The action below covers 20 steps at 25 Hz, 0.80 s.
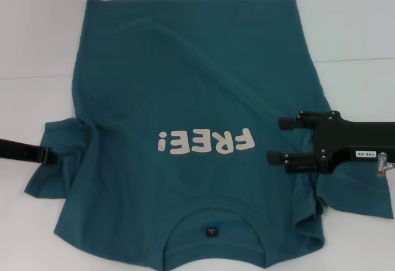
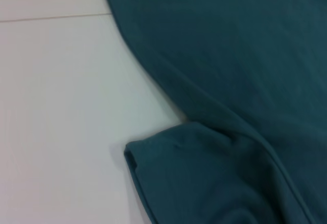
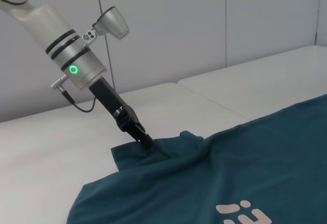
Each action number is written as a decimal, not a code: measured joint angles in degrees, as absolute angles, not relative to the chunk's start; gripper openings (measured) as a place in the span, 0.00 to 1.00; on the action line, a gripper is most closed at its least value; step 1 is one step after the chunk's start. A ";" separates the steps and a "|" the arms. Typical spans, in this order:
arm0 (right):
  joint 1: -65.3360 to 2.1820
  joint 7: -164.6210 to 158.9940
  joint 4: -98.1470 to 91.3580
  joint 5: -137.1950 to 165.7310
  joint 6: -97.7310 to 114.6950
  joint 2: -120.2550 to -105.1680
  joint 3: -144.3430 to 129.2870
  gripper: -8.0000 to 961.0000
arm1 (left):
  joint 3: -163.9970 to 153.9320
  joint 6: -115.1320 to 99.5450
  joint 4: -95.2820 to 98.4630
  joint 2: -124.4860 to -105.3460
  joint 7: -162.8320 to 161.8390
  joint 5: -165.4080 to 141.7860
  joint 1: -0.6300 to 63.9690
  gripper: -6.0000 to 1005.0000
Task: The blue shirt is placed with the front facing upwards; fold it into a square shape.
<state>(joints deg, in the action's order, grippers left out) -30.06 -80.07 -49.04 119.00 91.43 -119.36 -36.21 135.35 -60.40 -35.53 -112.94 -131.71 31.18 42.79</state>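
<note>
Blue shirt (image 1: pixel 185 92): spread front-up on white table (image 1: pixel 37 24), "FREE" lettering (image 1: pixel 205 142) showing.
Left gripper (image 1: pixel 48 155): closing on shirt's sleeve edge.
Right gripper (image 1: pixel 274 140): fingers parted, above shirt's opposite side beside lettering.

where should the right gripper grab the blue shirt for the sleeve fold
Probably the right sleeve, at its outer edge, coming in from the robot's right. It lies flat, spread out past the blue shirt body, just under the open right gripper. The left gripper is at the opposite sleeve.
</note>
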 joint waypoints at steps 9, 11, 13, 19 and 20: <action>-29.87 -80.07 -49.04 119.00 91.46 -119.36 -36.19 0.92 | 135.54 -60.40 -38.43 -113.93 -130.36 31.29 42.70 0.04; -29.75 -80.07 -49.04 118.98 91.46 -119.36 -36.15 0.92 | 135.59 -60.89 -39.68 -114.12 -130.40 31.29 42.56 0.04; -29.62 -80.07 -49.04 118.90 91.46 -119.36 -36.05 0.92 | 135.65 -61.64 -40.42 -114.17 -130.61 31.29 42.43 0.04; -29.44 -80.07 -49.04 118.76 91.51 -119.36 -35.66 0.92 | 135.83 -64.35 -42.90 -114.44 -131.36 31.29 42.02 0.04; -29.44 -80.07 -49.04 118.72 91.50 -119.36 -35.65 0.92 | 135.88 -65.12 -44.05 -114.72 -131.66 31.25 41.71 0.04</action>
